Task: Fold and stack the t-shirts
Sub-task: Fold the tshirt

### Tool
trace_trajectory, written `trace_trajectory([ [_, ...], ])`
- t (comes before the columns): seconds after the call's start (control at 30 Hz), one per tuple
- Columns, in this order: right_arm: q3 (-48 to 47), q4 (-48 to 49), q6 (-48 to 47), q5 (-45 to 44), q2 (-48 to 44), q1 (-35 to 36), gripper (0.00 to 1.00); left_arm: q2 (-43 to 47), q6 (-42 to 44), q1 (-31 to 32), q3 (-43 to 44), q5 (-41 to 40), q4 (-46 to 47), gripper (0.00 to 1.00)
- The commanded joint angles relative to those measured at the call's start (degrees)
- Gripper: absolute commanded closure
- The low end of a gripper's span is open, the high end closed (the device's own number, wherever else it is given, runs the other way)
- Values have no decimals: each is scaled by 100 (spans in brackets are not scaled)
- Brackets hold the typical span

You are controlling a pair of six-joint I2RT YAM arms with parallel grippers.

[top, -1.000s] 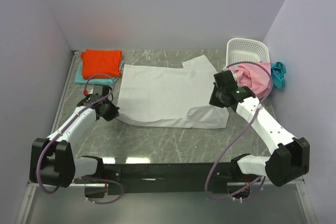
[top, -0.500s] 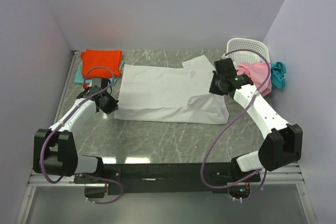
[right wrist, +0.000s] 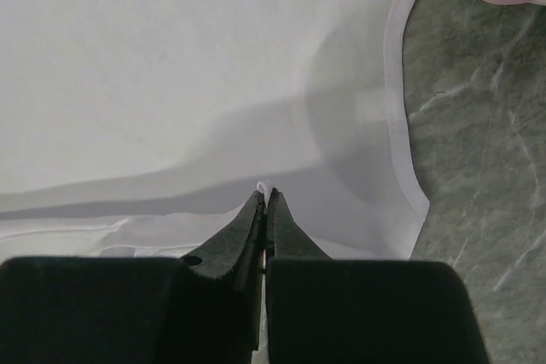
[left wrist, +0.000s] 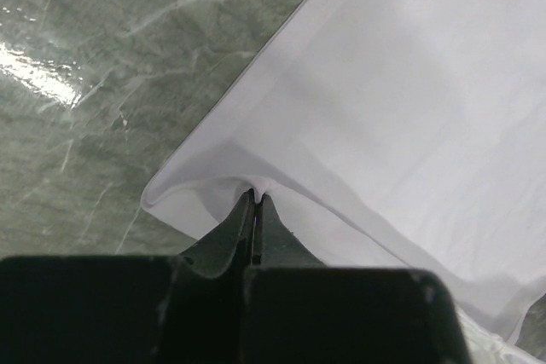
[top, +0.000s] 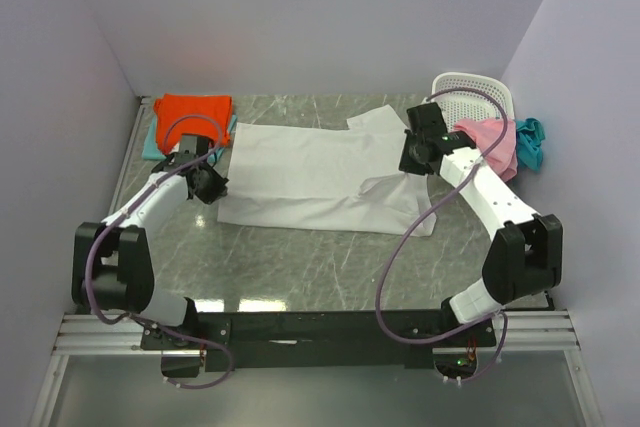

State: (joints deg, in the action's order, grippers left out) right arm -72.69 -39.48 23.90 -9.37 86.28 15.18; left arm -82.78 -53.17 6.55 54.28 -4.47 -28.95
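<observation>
Grey marbled table point(top: 300, 267) between lilac walls point(top: 300, 17), large white t-shirt point(top: 300, 162) spread mid-table with near edge doubled over, folded orange-red t-shirt point(top: 192, 117) at far left, left gripper point(left wrist: 256, 198) and right gripper point(right wrist: 263, 193) each pinched tight on white cloth.

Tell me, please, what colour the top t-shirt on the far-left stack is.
That t-shirt is orange-red, clearest in the top external view.

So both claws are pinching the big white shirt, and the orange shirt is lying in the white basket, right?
Not quite: the top view shows the orange shirt folded at the far left, nowhere near the basket. The left gripper and right gripper do pinch the white shirt.
</observation>
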Motion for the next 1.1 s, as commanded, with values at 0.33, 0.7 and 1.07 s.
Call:
trace_trajectory([
  [0.33,-580,20,-140,-83,591,-235,100,-871,298,-22,873,-247,188,99],
  [0.7,-1028,371,-992,-135,1328,-305,100,-1539,483,-22,1330,-317,135,99],
  [1.07,-2644,285,-1785,-319,2814,-314,65,-1856,456,-22,1813,-607,-57,44],
])
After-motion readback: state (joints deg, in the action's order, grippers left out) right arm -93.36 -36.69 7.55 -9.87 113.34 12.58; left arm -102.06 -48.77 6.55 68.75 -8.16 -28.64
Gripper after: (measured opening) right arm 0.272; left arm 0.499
